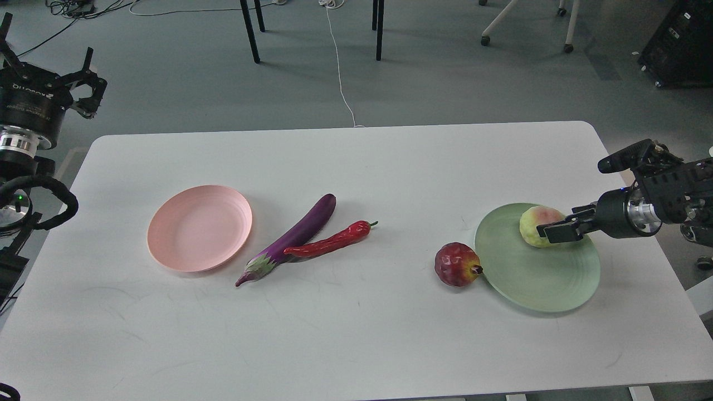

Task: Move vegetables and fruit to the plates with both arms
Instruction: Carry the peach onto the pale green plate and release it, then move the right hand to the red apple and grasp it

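Two plates, pink and green; one eggplant, one chili, one pomegranate, one yellow-green fruit.

A single head view looks forward and steeply down from the near side, taking in most of the rounded white rectangular table and grey floor beyond.

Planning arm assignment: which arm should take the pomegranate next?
Right. The right pincer is at the yellow-green fruit on the green plate, and the pomegranate lies against that plate's left rim. The left pincer is raised beyond the table's far left corner.
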